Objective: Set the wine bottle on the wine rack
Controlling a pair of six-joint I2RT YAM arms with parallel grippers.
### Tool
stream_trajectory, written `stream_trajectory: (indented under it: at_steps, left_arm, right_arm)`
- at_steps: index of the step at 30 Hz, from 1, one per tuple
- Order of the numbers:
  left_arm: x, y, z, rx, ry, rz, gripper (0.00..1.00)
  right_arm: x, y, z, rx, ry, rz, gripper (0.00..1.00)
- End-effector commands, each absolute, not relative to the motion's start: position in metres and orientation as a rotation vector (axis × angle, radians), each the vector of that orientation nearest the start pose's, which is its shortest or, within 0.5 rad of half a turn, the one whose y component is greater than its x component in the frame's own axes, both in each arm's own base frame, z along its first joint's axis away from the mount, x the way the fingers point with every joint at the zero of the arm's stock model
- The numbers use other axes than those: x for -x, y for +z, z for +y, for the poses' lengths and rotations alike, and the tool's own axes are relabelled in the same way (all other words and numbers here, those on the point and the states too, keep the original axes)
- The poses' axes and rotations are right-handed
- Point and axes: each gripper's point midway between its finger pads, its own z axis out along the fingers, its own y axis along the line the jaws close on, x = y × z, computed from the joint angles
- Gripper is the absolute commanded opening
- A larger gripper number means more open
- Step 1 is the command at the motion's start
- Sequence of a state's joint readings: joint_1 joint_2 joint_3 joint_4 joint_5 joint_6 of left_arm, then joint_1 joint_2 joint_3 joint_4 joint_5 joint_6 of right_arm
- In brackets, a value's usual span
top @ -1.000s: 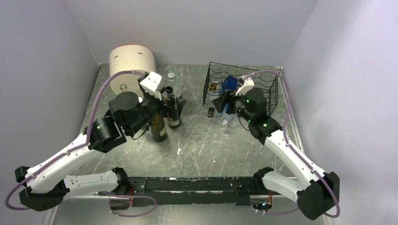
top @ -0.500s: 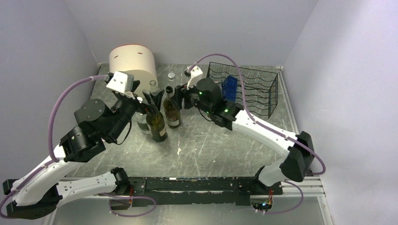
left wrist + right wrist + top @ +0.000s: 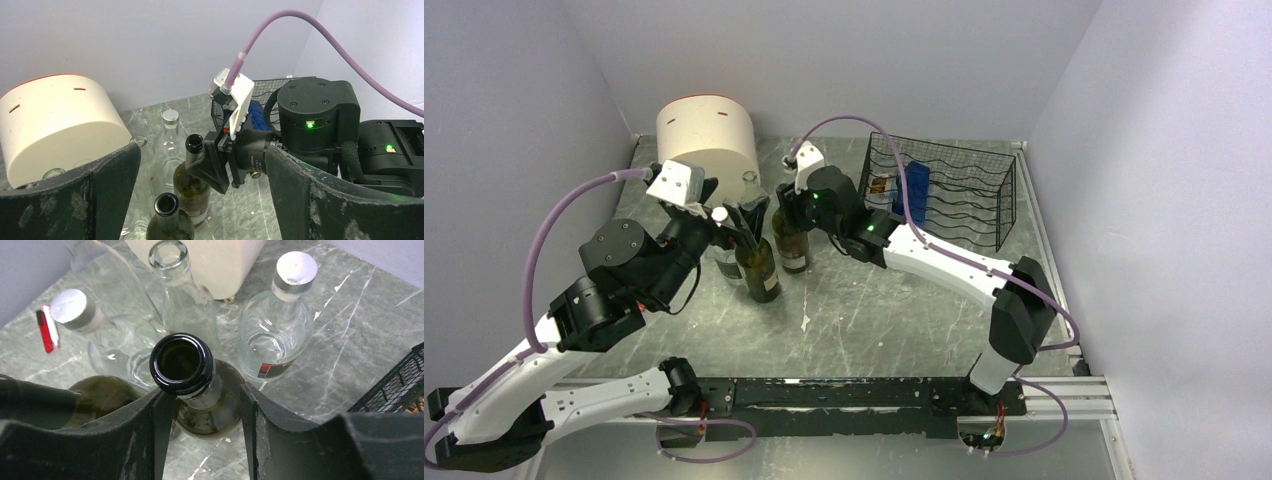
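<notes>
wine bottle [image 3: 182, 362] upright, neck between right pincer [image 3: 202, 392]

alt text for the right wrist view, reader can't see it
The right tool straddles the neck of an open dark wine bottle, seen from above. Behind stand clear bottles and a cream container; a corner of the wine rack shows at right.

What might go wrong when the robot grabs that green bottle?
The right gripper has its fingers around the neck of the wine bottle, with a gap on one side: an off-centre squeeze may tip it. The capped clear bottle and second green bottle stand very close, so lifting or tilting may knock them over.
</notes>
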State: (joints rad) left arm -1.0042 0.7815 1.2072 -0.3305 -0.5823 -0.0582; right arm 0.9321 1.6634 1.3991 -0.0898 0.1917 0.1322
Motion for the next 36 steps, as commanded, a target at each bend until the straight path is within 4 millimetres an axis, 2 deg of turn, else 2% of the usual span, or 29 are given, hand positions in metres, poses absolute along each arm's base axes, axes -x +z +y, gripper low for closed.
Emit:
stream_trajectory:
  at_steps: [1,5,7,10,14,17,20,28,36]
  left_arm:
    - [-0.217,0.433,-0.163,-0.220,-0.428,1.492,0.98]
    - [-0.217,0.431,-0.165,-0.230,-0.429,1.504,0.98]
    - [-0.218,0.430,-0.166,-0.231,-0.426,1.507,0.98]
    - [-0.218,0.431,-0.165,-0.231,-0.426,1.499,0.98]
    - [-0.218,0.430,-0.165,-0.231,-0.424,1.492,0.98]
    - [-0.219,0.428,-0.166,-0.229,-0.425,1.494,0.98]
    - [-0.220,0.425,-0.171,-0.225,-0.447,1.488,0.98]
    - [-0.222,0.401,-0.216,-0.335,-0.555,1.480,0.97]
    - [-0.204,0.343,-0.287,-0.687,-0.717,1.407,0.98]
  right_arm:
    - [-0.337,0.277,0.406,0.634,0.524,1.738,0.49]
    - [-0.341,0.277,0.410,0.638,0.521,1.720,0.49]
    - [-0.342,0.276,0.413,0.641,0.524,1.712,0.45]
    - [-0.342,0.278,0.414,0.639,0.530,1.700,0.33]
    - [-0.341,0.286,0.406,0.617,0.524,1.680,0.12]
    - [-0.334,0.296,0.396,0.610,0.526,1.667,0.02]
    - [-0.320,0.308,0.381,0.613,0.541,1.643,0.00]
    - [-0.279,0.330,0.318,0.551,0.551,1.641,0.00]
    - [-0.250,0.347,0.268,0.444,0.571,1.651,0.00]
